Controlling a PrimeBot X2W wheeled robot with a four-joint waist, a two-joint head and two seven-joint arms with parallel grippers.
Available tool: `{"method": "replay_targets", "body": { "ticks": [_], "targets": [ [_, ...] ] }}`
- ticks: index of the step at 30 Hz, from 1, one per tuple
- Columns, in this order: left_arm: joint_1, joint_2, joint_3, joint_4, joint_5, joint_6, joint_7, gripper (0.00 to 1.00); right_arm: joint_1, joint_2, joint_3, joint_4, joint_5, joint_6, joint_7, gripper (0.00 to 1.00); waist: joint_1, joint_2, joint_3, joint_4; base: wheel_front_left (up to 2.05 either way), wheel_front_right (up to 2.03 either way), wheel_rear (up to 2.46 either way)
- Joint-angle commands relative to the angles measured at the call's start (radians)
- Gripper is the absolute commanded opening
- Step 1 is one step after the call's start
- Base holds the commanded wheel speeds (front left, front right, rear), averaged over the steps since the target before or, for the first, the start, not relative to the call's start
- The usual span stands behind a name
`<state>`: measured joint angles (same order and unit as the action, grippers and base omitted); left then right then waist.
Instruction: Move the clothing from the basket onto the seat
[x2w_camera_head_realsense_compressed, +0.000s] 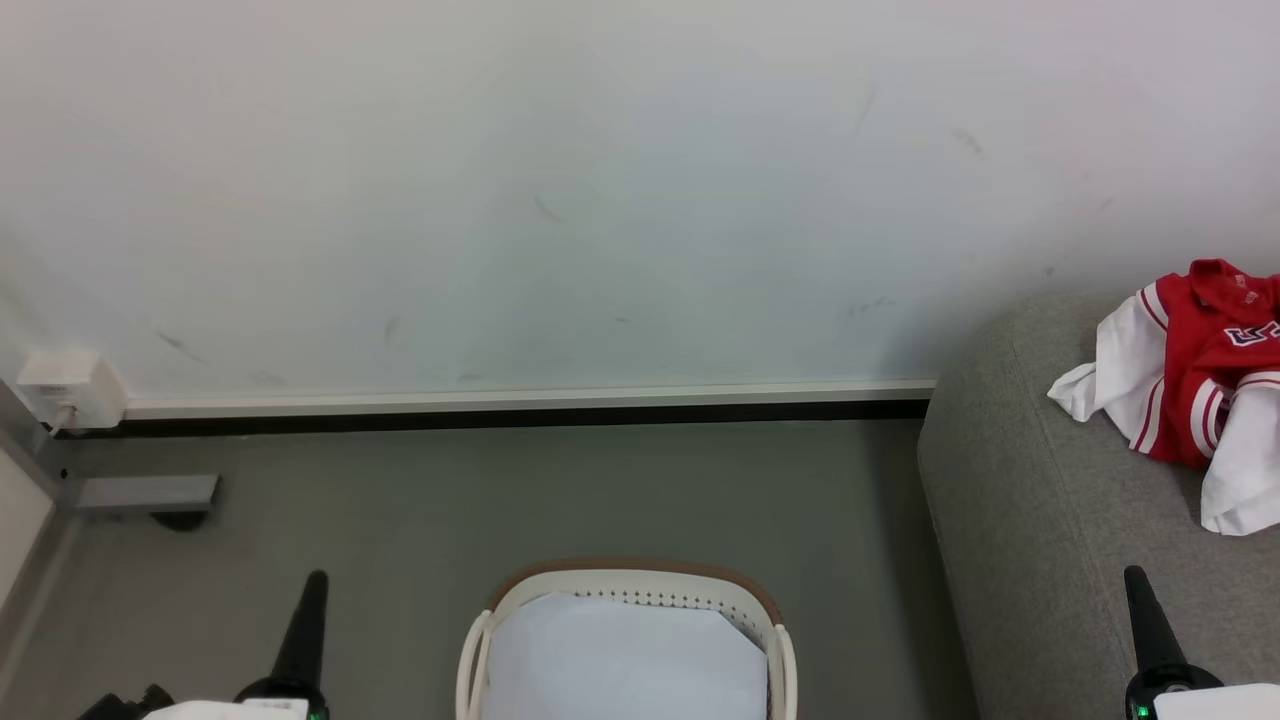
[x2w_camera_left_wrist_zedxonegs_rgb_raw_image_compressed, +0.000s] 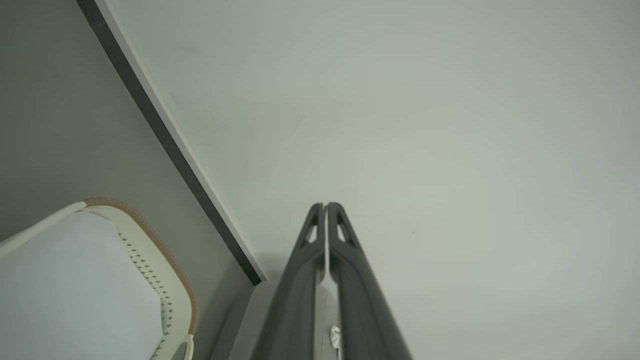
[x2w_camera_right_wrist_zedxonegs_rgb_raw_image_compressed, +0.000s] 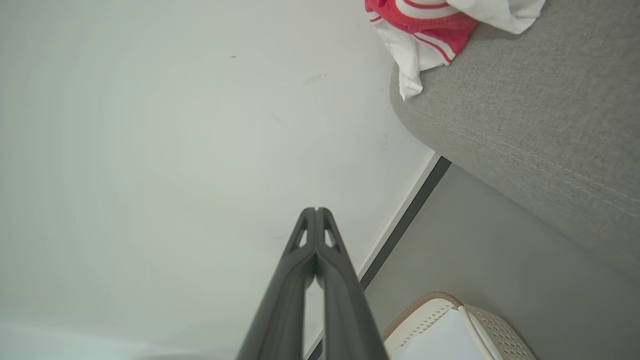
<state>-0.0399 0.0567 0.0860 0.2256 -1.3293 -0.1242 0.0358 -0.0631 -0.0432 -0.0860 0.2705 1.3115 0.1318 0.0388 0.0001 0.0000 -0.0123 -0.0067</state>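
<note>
The left gripper (x2w_camera_head_realsense_compressed: 316, 582) and right gripper (x2w_camera_head_realsense_compressed: 1135, 575) both have long dark tapered fingers (x2w_camera_left_wrist_zedxonegs_rgb_raw_image_compressed: 300, 285) with little triangular cutouts (x2w_camera_right_wrist_zedxonegs_rgb_raw_image_compressed: 301, 239), white casings (x2w_camera_head_realsense_compressed: 1220, 700), green lights (x2w_camera_head_realsense_compressed: 1142, 711).

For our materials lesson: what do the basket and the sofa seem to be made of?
The basket: probably smooth cream plastic, given its moulded rows of holes. The sofa: grey woven fabric upholstery, by its coarse texture and stitched seam.

A scuffed pale white wall (x2w_camera_head_realsense_compressed: 600, 180) meets a smooth grey floor (x2w_camera_head_realsense_compressed: 560, 500) along a white baseboard (x2w_camera_head_realsense_compressed: 520, 397) with a black lower strip (x2w_camera_head_realsense_compressed: 500, 418). A small white plastic wall box (x2w_camera_head_realsense_compressed: 70, 385) sits at the left, above a flat grey metal bar (x2w_camera_head_realsense_compressed: 145, 492). A flat white sheet (x2w_camera_head_realsense_compressed: 625, 660) lies at lower centre.
</note>
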Motion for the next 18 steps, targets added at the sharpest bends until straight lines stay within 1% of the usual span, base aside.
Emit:
{"method": "replay_targets", "body": {
  "ticks": [1,18],
  "targets": [
    [-0.02,0.004,0.006,0.0,-0.025,-0.008,0.009,0.0,-0.022,-0.01,-0.006,-0.01,0.027,-0.001,0.005,0.0,-0.0001,0.0,0.001,0.0,0.0,0.0,0.0],
    [-0.046,-0.001,0.019,0.01,-0.154,-0.008,0.045,0.0,-0.038,-0.011,-0.018,-0.02,0.165,-0.002,0.043,0.0,-0.0001,0.0,0.007,0.003,0.0,0.0,0.0]
  ]
}}
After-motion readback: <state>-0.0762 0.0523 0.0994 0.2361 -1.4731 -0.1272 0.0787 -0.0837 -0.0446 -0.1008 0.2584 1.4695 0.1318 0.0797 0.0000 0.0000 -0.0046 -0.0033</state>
